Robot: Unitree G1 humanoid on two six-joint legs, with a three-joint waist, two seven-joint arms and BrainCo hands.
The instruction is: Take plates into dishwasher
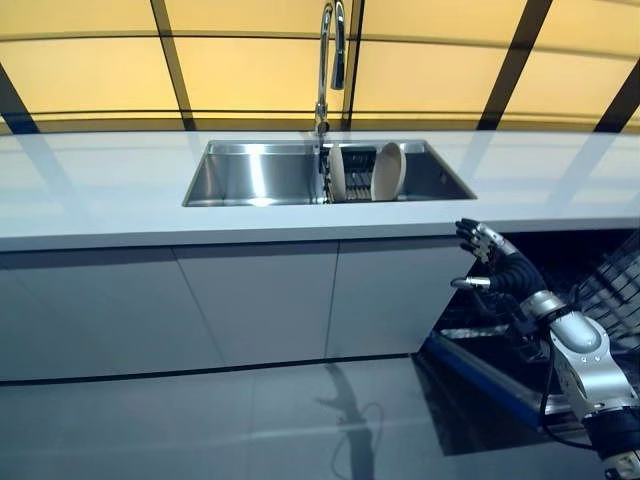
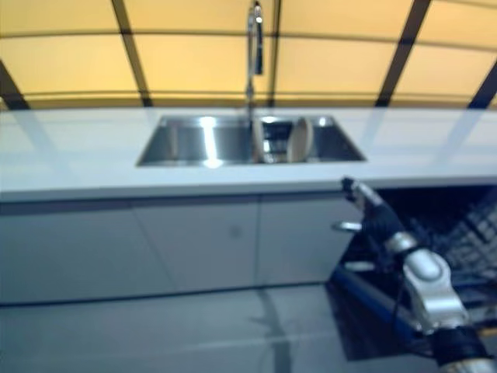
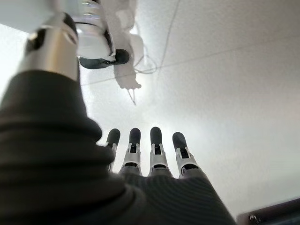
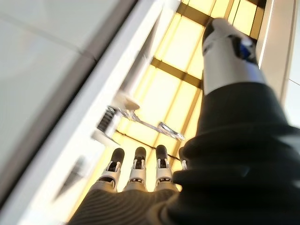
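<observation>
Two pale plates (image 1: 387,171) stand on edge in a dark rack in the right part of the steel sink (image 1: 250,175); one also shows in the right eye view (image 2: 298,139). My right hand (image 1: 487,252) is raised in front of the counter edge, right of and below the sink, fingers straight and empty; its wrist view shows the fingers (image 4: 138,165) extended below the counter edge. The open dishwasher (image 1: 585,300) with its rack is at the lower right, behind that arm. My left hand (image 3: 150,154) shows only in its wrist view, fingers straight, over the floor.
A tall tap (image 1: 328,60) rises behind the sink. The white counter (image 1: 100,190) runs the full width, with grey cabinet doors (image 1: 260,300) below. The dishwasher's lowered door (image 1: 480,375) juts out over the floor at the lower right.
</observation>
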